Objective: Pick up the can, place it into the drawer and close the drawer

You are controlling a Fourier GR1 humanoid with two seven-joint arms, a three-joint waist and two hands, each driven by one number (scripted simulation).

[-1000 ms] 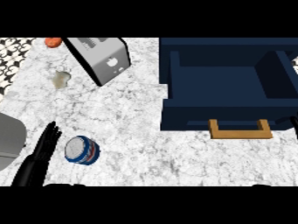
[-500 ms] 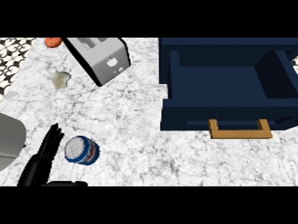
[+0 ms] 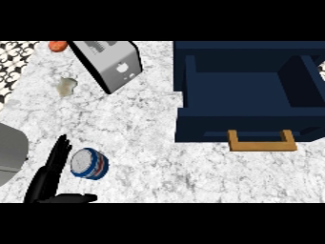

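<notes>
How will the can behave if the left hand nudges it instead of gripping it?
The can looks like a short rigid cylinder, upright, so a sideways nudge may well slide it across the marble counter. Its smooth, glossy-looking wall could slip against the left hand, whose straight fingers lie beside it, not curled round it. Probably light for its size.

Left hand (image 3: 49, 174) open just beside the can (image 3: 89, 163); drawer (image 3: 253, 90) open, well apart.

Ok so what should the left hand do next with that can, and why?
Probably curl the left hand round the blue and white can: its straight fingers stand beside the can, thumb below, not yet gripping. The navy drawer already stands open.
</notes>
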